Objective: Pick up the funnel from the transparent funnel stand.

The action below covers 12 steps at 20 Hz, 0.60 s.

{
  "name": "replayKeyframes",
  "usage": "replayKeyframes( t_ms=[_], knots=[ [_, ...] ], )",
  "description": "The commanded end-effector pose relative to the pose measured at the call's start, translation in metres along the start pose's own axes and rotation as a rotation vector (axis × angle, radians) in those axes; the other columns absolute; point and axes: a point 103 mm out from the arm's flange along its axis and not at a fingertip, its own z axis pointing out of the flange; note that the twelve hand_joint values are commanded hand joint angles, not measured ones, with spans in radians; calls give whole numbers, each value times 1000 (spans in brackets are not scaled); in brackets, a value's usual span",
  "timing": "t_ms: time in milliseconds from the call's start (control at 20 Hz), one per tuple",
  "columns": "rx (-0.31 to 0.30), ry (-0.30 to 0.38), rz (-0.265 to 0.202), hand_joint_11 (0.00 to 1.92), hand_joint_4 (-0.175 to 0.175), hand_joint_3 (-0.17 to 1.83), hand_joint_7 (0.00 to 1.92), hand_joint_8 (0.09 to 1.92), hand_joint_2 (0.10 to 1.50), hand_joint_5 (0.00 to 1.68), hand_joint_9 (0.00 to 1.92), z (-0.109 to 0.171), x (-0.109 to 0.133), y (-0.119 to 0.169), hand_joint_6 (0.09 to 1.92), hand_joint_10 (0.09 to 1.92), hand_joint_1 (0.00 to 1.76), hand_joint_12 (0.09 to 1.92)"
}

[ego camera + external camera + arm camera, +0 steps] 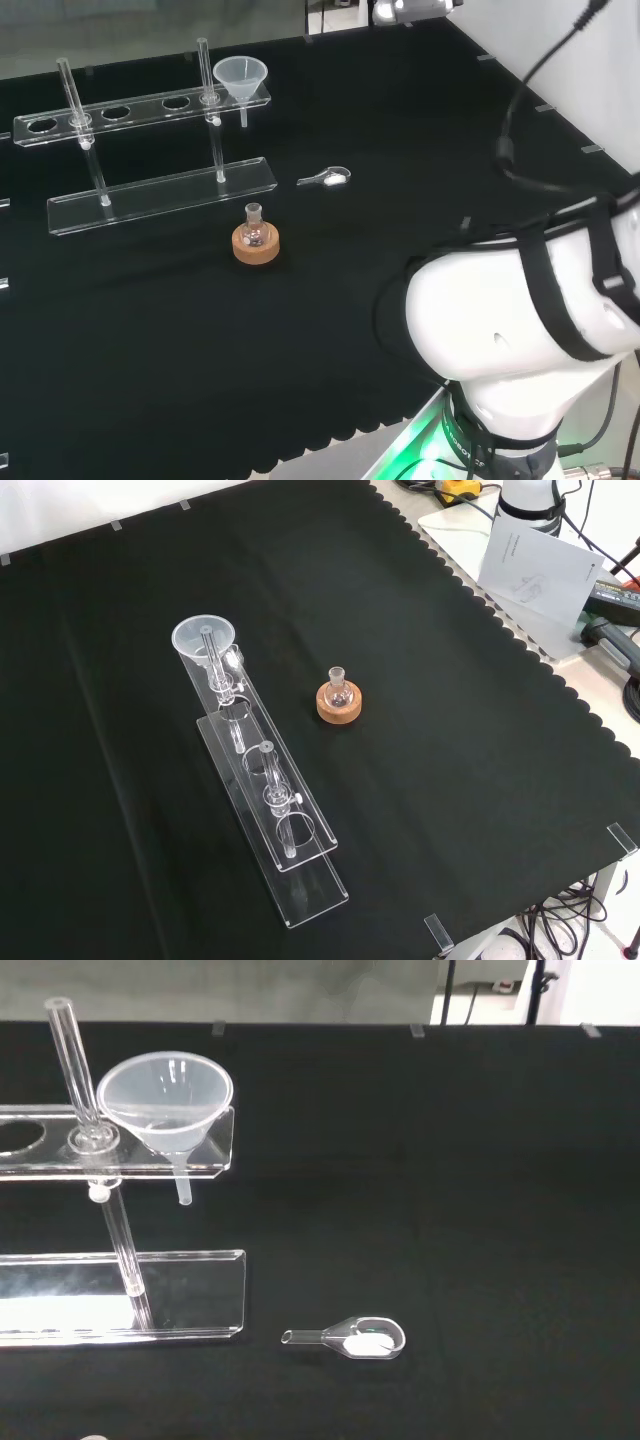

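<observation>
Clear plastic funnel (240, 77) sits untouched at the stand's (150, 105) two-o'clock end in the head view; approach pending, and the hand's fingers cannot be told.

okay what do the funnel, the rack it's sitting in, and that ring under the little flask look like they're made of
The cloudy cone-shaped funnel looks like frosted translucent plastic: milky, not glass-clear. The clear two-tier funnel stand looks like glossy acrylic sheet, with bright flat edges, though glass can't be ruled out. The tan ring under the small clear flask looks like matte cork, going by colour and dull surface.

White arm link (510, 330), head view's right
</observation>
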Motion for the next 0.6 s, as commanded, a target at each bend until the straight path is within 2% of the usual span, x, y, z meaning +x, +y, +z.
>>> replayKeyframes(
  t_ms=[50,350,600],
  knots=[
    [18,-1,-76,51,49,355,31,385,1130,173,169,28,13,95,87,605,55,1378],
    [60,-41,-130,50,31,312,77,430,1057,195,210,48,43,138,87,631,186,1396],
    [110,-62,-160,69,15,292,100,466,1016,233,231,62,64,157,87,648,275,1403]
  ],
)
